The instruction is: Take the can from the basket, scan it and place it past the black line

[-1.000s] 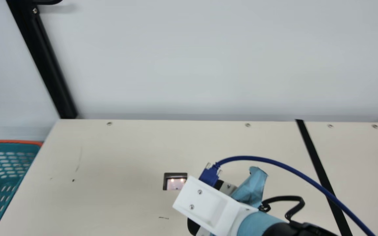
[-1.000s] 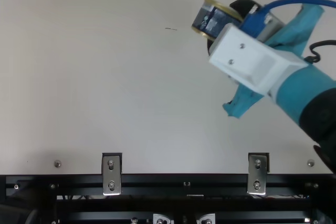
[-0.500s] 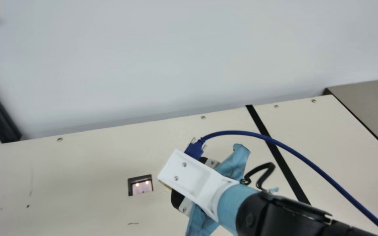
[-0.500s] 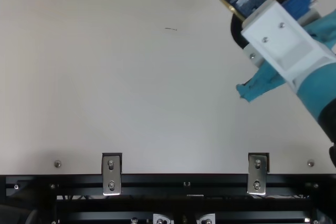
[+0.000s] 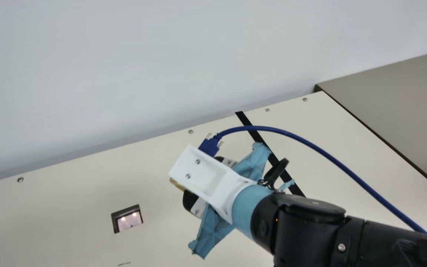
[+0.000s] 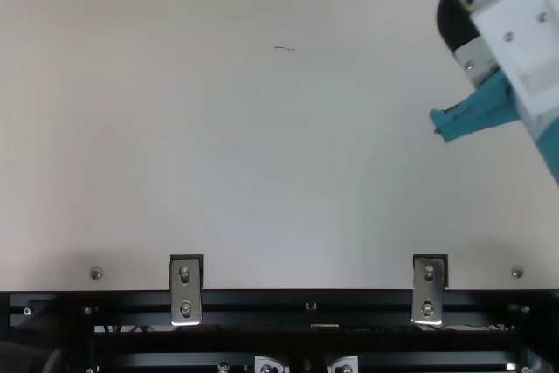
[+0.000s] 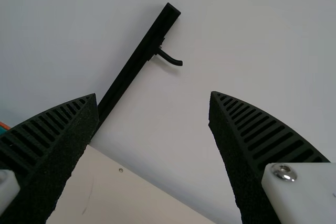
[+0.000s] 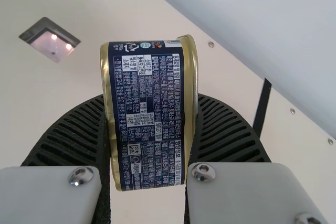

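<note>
1. The black right gripper [image 8: 150, 98] pinched the navy-and-gold metal can [image 8: 148, 145] by its ends between its jaws, mid-frame, probably keeping the printed side exposed for scanning.
2. The black left gripper's [image 7: 153, 95] jaws were spread.

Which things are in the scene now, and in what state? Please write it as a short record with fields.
can: dark blue with gold rims, held off the table
right gripper: fingers closed on the can
left gripper: fingers apart, holding nothing
scanner: lit window in the cream table
black line: on the table; the can appears still on the scanner's side
cable: blue, attached at the right wrist
scan result: cannot be told
</note>
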Controlling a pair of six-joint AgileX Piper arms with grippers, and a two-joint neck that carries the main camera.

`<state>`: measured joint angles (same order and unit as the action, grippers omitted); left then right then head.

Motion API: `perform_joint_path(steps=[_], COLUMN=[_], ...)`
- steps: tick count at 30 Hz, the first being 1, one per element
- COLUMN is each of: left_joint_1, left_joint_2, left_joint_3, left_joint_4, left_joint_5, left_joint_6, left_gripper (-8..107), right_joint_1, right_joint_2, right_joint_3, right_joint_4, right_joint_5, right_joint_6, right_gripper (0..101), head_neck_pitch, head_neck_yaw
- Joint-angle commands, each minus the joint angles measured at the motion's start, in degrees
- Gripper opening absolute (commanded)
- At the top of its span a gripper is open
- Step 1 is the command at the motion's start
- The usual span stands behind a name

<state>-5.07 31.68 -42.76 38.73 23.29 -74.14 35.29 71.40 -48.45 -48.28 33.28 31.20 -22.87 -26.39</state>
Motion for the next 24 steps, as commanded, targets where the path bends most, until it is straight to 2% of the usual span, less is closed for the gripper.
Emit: perform_joint_path(steps=[1, 24], left_joint_1=[0.00, 0.00], left_joint_2=[0.00, 0.00], left_joint_3=[0.00, 0.00], left_joint_4=[0.00, 0.00], left_joint_5=[0.00, 0.00], left_joint_6=[0.00, 0.00], left_gripper=[90, 90], right_joint_1=[-0.45, -7.87], right_joint_2=[-0.40, -5.56], right_joint_3=[0.27, 3.76], right_joint_4=[-0.73, -5.52], right_joint_5=[0.39, 0.76], right_joint_6=[1.00, 7.77], right_gripper=[0, 0], head_neck_pitch=[-2.13, -2.13], head_neck_yaw=[-1.15, -1.15])
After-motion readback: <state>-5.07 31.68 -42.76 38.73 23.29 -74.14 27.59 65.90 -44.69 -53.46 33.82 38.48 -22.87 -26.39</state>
